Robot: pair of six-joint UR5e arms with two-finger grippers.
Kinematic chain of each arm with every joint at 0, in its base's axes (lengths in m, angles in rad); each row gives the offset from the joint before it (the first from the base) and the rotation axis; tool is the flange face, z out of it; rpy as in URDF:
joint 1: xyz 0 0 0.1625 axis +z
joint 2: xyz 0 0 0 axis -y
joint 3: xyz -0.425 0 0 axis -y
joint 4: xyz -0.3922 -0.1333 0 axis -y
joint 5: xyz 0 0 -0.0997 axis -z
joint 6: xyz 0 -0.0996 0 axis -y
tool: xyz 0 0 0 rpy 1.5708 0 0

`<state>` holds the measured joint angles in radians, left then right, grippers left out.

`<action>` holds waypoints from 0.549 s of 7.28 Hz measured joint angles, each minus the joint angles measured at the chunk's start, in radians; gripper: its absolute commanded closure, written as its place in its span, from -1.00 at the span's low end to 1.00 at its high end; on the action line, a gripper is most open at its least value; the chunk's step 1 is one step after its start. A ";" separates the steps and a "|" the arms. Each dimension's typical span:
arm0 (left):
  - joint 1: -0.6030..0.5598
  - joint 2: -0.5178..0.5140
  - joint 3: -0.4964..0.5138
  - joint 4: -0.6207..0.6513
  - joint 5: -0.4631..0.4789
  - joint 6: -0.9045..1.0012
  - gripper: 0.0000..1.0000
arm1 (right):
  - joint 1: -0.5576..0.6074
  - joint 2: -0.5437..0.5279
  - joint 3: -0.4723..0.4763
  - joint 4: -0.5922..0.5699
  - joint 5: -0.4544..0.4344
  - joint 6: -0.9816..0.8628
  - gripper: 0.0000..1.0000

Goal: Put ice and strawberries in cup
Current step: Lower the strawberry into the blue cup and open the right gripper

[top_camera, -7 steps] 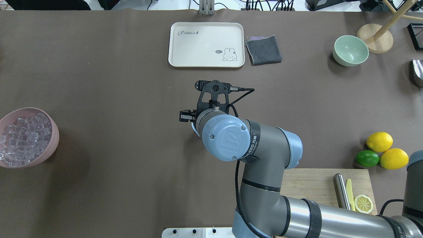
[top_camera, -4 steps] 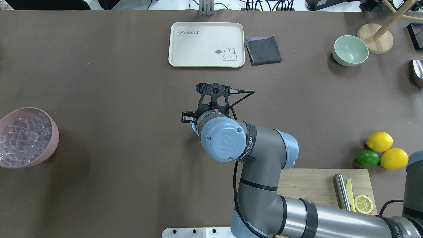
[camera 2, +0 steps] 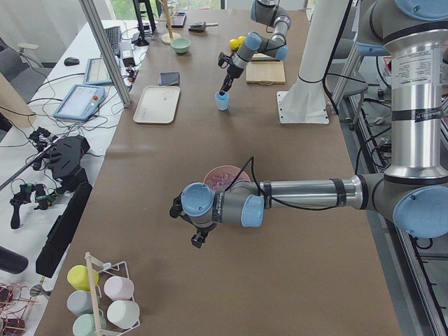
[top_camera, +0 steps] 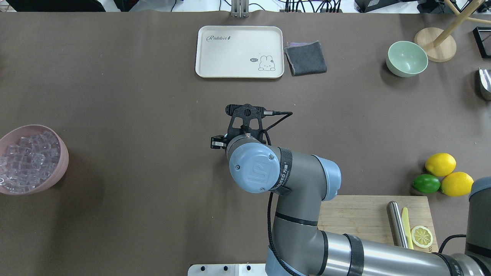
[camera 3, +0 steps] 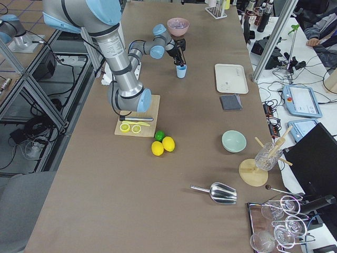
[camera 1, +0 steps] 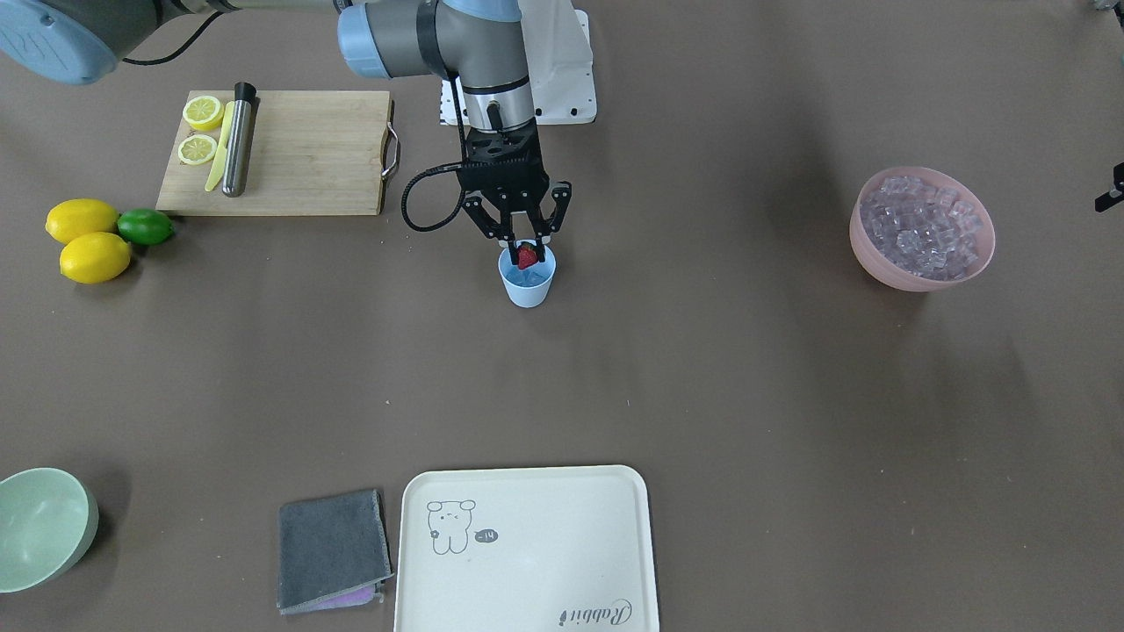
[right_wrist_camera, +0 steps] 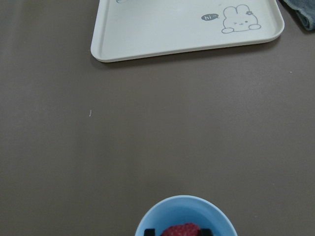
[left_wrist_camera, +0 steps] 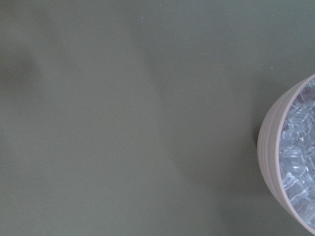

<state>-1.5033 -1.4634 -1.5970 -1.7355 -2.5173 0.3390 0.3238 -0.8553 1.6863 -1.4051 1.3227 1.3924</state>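
Note:
The pale-blue cup point(camera 1: 527, 286) stands upright mid-table. My right gripper point(camera 1: 527, 254) points down at a slant into its mouth and is shut on the red strawberry point(camera 1: 527, 259), held at rim level. The right wrist view shows the strawberry point(right_wrist_camera: 181, 230) between the fingertips point(right_wrist_camera: 150, 231) inside the cup's rim point(right_wrist_camera: 147, 217). The overhead view hides the cup under the arm. The ice point(camera 1: 924, 221) fills a pink bowl point(camera 1: 887, 265) at the table's left end. My left gripper point(camera 2: 198, 241) hangs beside that bowl; I cannot tell if it is open or shut.
A cream tray point(top_camera: 239, 73) and a grey cloth point(top_camera: 306, 58) lie at the far edge. A pale-green bowl point(top_camera: 406, 58) stands far right. Two lemons and a lime point(top_camera: 426, 184) sit by a cutting board point(top_camera: 368, 214) holding lemon slices and a knife.
My right wrist has shifted a little back toward the robot's side over the cup, still holding the strawberry. Nothing else on the table has moved.

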 measured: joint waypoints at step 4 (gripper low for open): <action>0.000 0.000 0.004 -0.001 0.000 0.000 -0.97 | -0.002 0.001 0.000 0.012 0.000 0.001 -0.97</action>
<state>-1.5033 -1.4634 -1.5926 -1.7364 -2.5173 0.3390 0.3222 -0.8544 1.6861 -1.3935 1.3223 1.3934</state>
